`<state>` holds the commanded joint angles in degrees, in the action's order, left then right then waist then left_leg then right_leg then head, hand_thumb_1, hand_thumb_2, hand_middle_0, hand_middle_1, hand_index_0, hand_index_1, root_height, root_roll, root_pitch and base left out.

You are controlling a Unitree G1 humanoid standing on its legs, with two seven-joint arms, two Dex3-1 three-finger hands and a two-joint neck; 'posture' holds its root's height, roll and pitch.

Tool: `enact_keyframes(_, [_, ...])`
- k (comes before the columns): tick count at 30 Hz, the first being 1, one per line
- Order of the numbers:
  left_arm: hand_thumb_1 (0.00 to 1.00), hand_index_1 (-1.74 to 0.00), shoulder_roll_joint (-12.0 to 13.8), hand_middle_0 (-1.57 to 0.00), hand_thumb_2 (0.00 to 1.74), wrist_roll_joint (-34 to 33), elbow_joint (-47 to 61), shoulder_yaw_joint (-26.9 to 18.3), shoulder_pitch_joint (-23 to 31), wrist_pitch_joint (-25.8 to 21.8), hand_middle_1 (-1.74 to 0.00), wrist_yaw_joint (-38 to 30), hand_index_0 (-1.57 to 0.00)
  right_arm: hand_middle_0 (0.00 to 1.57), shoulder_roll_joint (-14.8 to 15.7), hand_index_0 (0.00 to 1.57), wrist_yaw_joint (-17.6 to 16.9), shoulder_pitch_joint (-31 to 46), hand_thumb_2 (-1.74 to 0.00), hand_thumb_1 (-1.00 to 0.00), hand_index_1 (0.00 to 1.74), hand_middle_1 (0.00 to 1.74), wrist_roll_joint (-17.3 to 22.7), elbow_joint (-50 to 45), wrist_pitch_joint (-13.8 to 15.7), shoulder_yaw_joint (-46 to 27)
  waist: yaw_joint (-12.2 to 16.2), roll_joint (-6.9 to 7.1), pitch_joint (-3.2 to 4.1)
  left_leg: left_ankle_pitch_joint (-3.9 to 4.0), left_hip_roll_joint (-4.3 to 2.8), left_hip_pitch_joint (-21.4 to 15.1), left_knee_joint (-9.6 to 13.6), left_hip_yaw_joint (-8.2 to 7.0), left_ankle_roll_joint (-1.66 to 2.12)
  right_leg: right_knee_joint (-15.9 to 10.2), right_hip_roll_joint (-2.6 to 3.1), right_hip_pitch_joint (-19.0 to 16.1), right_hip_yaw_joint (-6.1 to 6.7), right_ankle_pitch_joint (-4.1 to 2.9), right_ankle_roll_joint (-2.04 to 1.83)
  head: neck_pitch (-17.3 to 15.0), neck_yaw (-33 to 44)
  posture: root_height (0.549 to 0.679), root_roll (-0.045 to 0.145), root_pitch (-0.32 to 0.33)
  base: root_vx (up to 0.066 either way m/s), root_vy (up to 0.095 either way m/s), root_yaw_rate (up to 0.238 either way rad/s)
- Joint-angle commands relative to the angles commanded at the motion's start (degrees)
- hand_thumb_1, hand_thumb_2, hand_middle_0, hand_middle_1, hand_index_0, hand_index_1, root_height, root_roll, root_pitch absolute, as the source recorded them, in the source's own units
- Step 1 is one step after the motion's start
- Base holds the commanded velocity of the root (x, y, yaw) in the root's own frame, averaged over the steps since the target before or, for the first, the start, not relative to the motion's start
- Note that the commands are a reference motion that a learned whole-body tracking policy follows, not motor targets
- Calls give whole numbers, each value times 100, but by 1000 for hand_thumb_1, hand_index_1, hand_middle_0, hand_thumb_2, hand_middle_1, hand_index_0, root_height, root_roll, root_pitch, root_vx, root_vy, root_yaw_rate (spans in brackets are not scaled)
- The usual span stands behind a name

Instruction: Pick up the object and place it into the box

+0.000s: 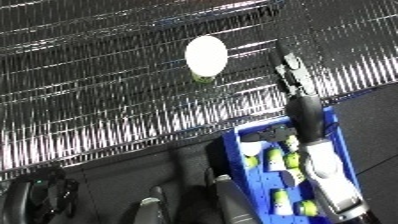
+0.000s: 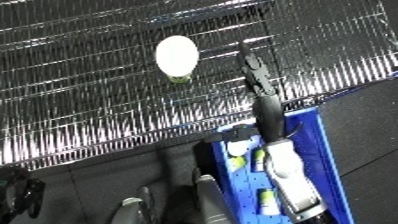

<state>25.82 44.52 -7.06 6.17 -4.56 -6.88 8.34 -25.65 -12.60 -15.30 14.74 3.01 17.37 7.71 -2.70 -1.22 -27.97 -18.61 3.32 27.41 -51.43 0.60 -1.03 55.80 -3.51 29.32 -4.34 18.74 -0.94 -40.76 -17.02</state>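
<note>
A white round object (image 1: 206, 55) with a small green part at its lower edge lies on the shiny, ribbed silver surface (image 1: 98, 100). My right forearm (image 1: 322, 165) reaches up from the lower right, across the blue bin (image 2: 313, 131). My right hand (image 1: 293, 72) is over the silver surface, to the right of the object and apart from it. Its fingers look straight and hold nothing. Several white and green pieces (image 1: 274, 161) lie inside the bin. My left hand shows at the lower left of both views.
The silver surface ends at a front edge (image 1: 133, 145), with dark floor below it. The bin stands on that floor at the lower right. Grey and black shapes (image 1: 151, 205) line the bottom edge.
</note>
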Motion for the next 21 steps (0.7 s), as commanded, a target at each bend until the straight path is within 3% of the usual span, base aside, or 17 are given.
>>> enact_keyframes(6, [1000, -1740, 21, -1570, 1740, 8, 30, 83, -2, 14, -1740, -9, -1570, 0, 23, 0, -51, -110, 0, 0, 0, 0, 113, 354, -5, 59, -36, -32, -95, -43, 10, 162, -238, 1, 4, 184, -14, 142, -9, 7, -1, -81, -54, 608, 70, -67, 37, 5, 43])
enact_keyframes(11, [1000, -1740, 59, -1570, 1740, 51, 52, 176, -73, 37, -1740, -58, -1570, 0, 18, 0, 17, -310, 0, 0, 0, 0, 189, 646, -3, 146, -63, -82, -172, -96, 45, 315, -448, -15, -6, 347, -20, 288, -18, 43, 28, -62, -122, 602, 74, -68, 28, 15, 59])
enact_keyframes(21, [1000, -1740, 109, -1570, 1740, 116, 53, 363, -161, 26, -1740, -199, -1570, 0, 11, 0, 46, -771, 0, 0, 0, 0, 424, 1056, -58, 361, -115, -179, -182, -192, 83, 743, -767, -48, -48, 681, -10, 774, -40, 134, 63, 185, -309, 590, 73, -37, 4, 18, 54])
